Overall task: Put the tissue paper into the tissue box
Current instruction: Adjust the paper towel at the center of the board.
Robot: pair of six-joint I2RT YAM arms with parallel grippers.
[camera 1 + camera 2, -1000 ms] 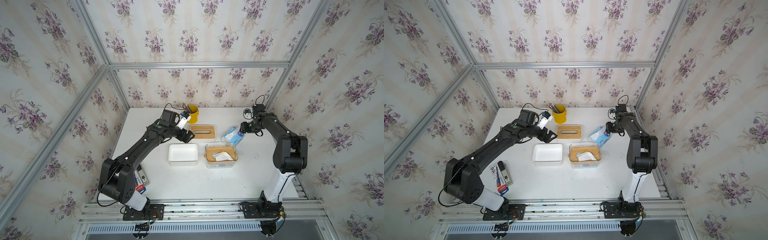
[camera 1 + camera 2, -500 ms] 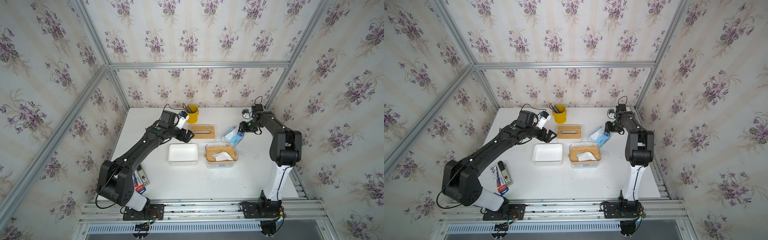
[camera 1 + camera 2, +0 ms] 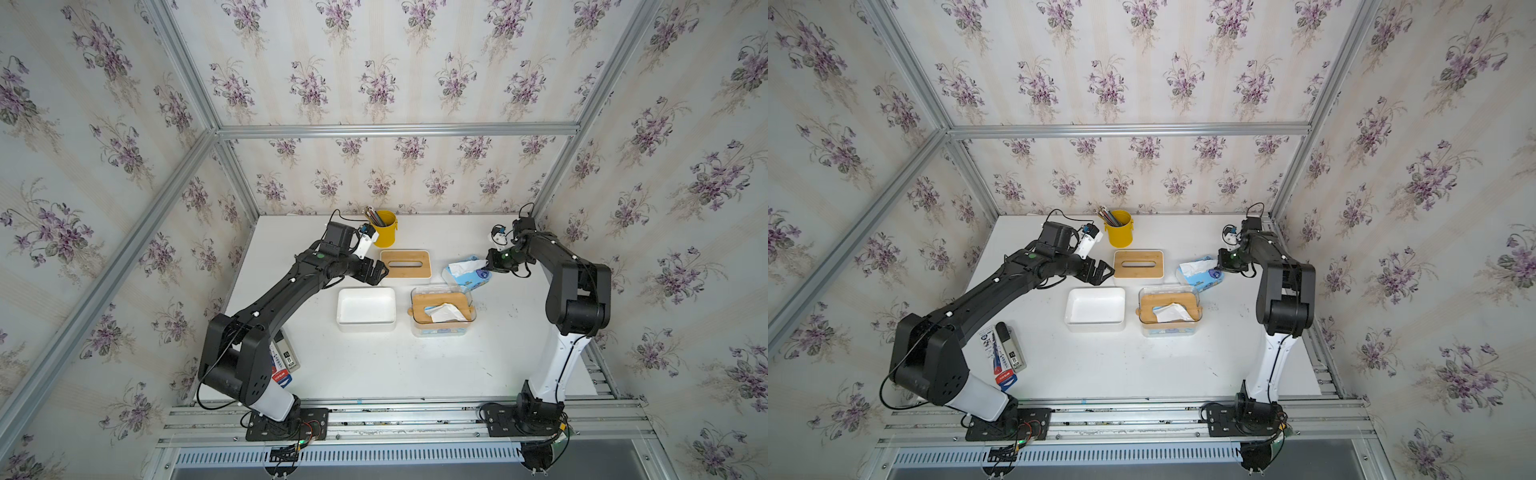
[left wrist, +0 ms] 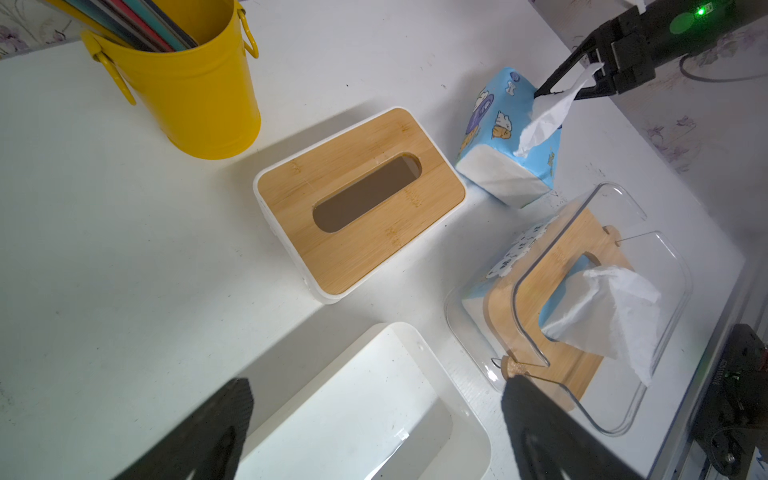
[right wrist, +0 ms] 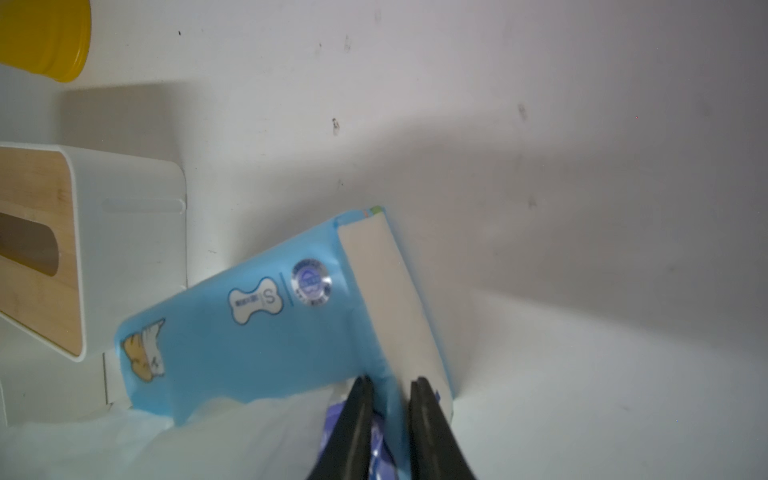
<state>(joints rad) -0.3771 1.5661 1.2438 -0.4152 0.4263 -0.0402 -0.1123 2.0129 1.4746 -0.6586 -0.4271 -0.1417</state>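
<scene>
One right tool [image 5: 390, 380] tighter on pack [image 5: 249, 320]

tissue pack [image 5: 216, 345] | bone-shaped label [image 5: 255, 300]: a single "S", smaller print beside it unreadable; round seal [image 5: 311, 284]: too blurred to read

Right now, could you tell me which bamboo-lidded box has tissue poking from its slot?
The clear-walled box; the white-walled box beside the yellow cup shows an empty slot.
</scene>
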